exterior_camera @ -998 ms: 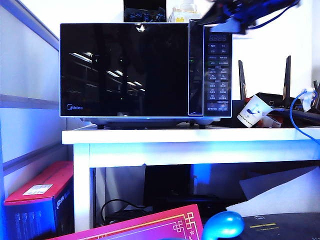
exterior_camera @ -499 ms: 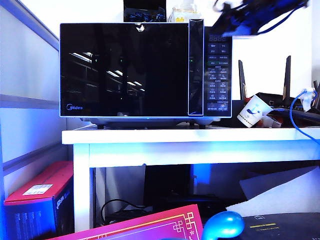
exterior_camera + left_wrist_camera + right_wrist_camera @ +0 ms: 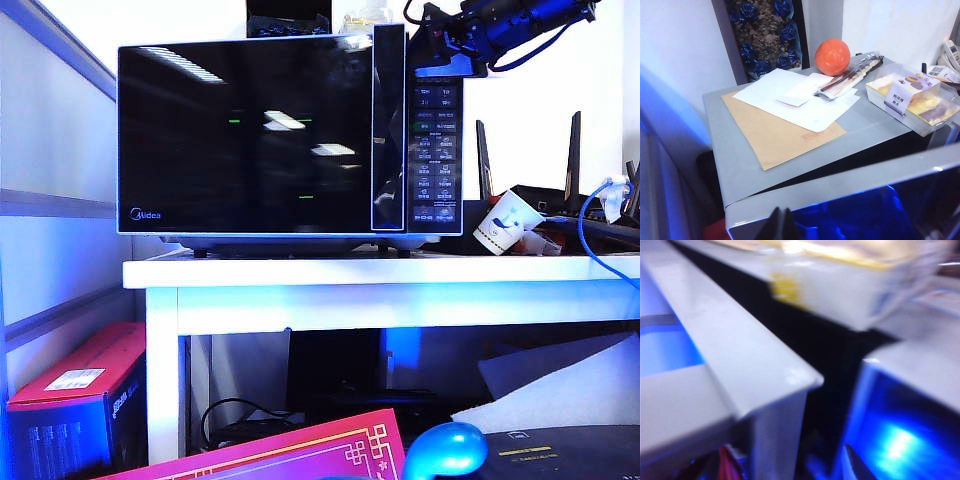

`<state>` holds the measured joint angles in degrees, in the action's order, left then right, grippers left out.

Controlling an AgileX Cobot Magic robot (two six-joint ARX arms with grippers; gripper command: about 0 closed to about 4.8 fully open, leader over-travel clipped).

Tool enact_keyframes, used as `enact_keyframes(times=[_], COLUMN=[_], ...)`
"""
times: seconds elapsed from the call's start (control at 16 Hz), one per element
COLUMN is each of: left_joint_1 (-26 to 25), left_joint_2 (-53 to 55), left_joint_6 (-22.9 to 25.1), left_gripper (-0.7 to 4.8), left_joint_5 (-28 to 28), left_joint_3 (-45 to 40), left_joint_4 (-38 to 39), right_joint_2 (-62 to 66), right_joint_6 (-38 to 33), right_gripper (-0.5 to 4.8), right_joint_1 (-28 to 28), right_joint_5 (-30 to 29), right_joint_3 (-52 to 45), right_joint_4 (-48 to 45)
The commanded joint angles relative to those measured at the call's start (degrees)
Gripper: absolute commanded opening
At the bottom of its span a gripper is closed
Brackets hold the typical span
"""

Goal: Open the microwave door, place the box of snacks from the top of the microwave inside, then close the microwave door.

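"Midea" shows in pale letters at the lower left corner of the microwave door [image 3: 245, 135]. The control panel [image 3: 437, 150] carries button captions too small to read; likewise the snack box's label [image 3: 900, 93].

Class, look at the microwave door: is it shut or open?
Slightly open. The microwave door stands proud of the control panel at its handle edge, and the right wrist view shows a dark gap there. The right gripper is beside that edge.
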<state>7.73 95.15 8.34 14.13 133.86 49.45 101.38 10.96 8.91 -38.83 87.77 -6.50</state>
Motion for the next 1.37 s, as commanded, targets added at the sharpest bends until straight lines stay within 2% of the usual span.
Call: enact_keyframes(times=[0.06, 0.19, 0.69, 0.75, 1.06, 1.37], left_joint_1=[0.0, 0.0, 0.0, 0.0, 0.0, 0.1], left_joint_2=[-0.1, 0.4, 4.4, 4.7, 6.3, 10.6], left_joint_6=[0.2, 0.2, -0.2, -0.2, -0.3, -1.4], left_gripper=[-0.06, -0.06, -0.06, -0.06, -0.06, -0.06], left_joint_5=[0.2, 0.2, 0.3, 0.3, 2.2, 5.1], left_joint_3=[0.2, 0.2, 0.2, 0.2, 0.2, 0.2], left_joint_4=[-1.2, -1.6, -3.0, -3.2, -5.7, -10.3], right_joint_2=[-0.6, -0.6, -1.0, -1.0, -1.0, -1.0], right_joint_6=[-4.3, -7.0, -13.0, -14.0, -17.0, -18.9], right_gripper=[3.22, 3.22, 3.22, 3.03, 3.02, 3.01], right_joint_1=[-0.6, -1.6, -2.1, -2.1, -2.1, -2.1], right_joint_5=[-11.4, -17.0, -30.9, -31.6, -37.0, -38.8], right_joint_3=[0.4, 0.4, 0.5, 0.5, 0.5, 0.5], right_joint_4=[-2.3, -2.3, -2.4, -2.4, -2.8, -2.8])
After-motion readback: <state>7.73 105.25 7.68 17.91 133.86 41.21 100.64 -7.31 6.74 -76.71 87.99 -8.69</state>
